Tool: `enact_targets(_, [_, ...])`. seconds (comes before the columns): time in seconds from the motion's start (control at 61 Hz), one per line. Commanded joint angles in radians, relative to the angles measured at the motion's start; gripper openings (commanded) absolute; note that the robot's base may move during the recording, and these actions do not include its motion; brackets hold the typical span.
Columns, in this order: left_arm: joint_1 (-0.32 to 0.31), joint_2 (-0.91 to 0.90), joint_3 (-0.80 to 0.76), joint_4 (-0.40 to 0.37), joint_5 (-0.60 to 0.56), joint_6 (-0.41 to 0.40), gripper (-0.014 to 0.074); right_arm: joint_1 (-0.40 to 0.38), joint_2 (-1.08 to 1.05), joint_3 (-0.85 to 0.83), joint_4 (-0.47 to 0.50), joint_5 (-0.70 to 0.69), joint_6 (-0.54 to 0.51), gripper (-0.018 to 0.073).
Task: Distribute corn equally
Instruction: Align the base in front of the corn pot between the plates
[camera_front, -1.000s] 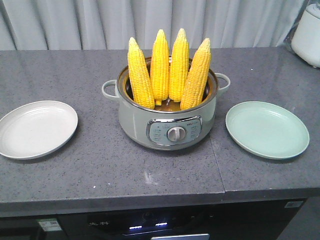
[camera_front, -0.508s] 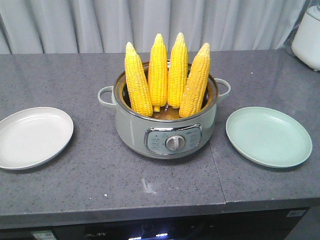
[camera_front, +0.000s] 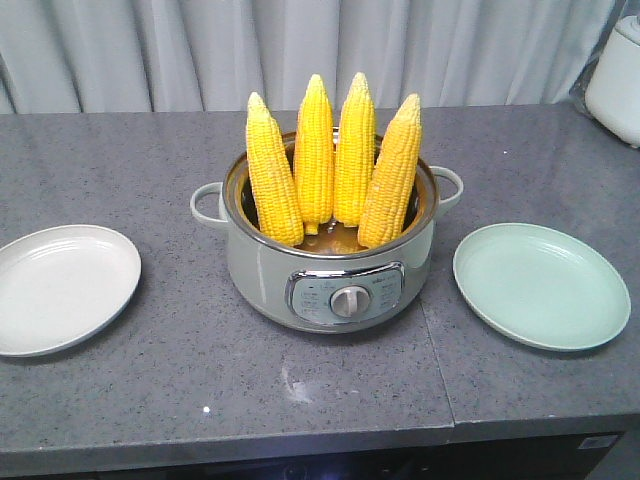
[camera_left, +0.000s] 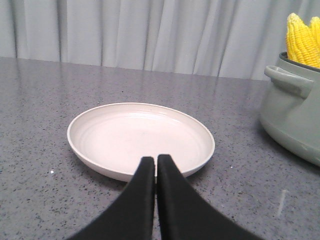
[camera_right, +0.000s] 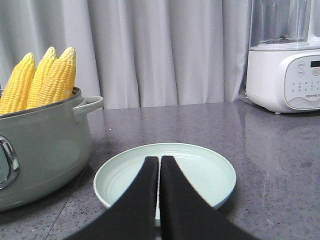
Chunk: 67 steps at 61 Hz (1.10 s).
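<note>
Bright yellow corn (camera_front: 314, 150) with neat kernel rows, pale sage-green pot (camera_front: 258, 278), silver control panel (camera_front: 345, 295), cream plate (camera_front: 60, 290), mint-green plate (camera_front: 540, 285), speckled dark grey counter (camera_front: 180, 390)

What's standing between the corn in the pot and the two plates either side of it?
Nothing visible. The four corn cobs stand upright in the pot, so they only have to be lifted over its rim. Bare counter lies between the pot and the white plate on one side and the green plate on the other.

Closed end effector (camera_right: 159, 158) near green plate (camera_right: 212, 172), corn (camera_right: 55, 75) upright in pot (camera_right: 45, 150), white appliance (camera_right: 285, 75)
</note>
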<state>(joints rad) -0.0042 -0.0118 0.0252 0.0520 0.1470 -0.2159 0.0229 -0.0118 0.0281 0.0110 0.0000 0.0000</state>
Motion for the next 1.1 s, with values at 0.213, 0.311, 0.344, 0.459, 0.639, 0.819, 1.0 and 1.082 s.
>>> enact_targets(0.213, [0.001, -0.004, -0.024, 0.0, -0.081, -0.01, -0.0006, -0.004, -0.005, 0.019, -0.011, -0.075, -0.005, -0.0005])
enact_targets(0.311, [0.001, -0.004, -0.024, 0.0, -0.081, -0.01, -0.0006, -0.004, -0.005, 0.019, -0.011, -0.075, -0.005, -0.0005])
enact_targets(0.344, [0.001, -0.004, -0.024, 0.0, -0.081, -0.01, -0.0006, -0.004, -0.005, 0.019, -0.011, -0.075, -0.005, -0.0005])
enact_targets(0.459, [0.001, -0.004, -0.024, 0.0, -0.081, -0.01, -0.0006, -0.004, -0.005, 0.019, -0.011, -0.075, -0.005, -0.0005])
enact_targets(0.639, [0.001, -0.004, -0.024, 0.0, -0.081, -0.01, -0.0006, -0.004, -0.005, 0.019, -0.011, -0.075, -0.005, -0.0005])
enact_targets(0.819, [0.001, -0.004, -0.024, 0.0, -0.081, -0.01, -0.0006, -0.004, -0.005, 0.019, -0.011, -0.075, -0.005, -0.0005])
enact_targets(1.0, [0.001, -0.004, -0.024, 0.0, -0.081, -0.01, -0.0006, -0.004, -0.005, 0.019, -0.011, -0.075, -0.005, -0.0005])
enact_targets(1.082, [0.001, -0.004, -0.024, 0.0, -0.081, -0.01, -0.0006, -0.004, -0.005, 0.019, -0.011, -0.075, -0.005, -0.0005])
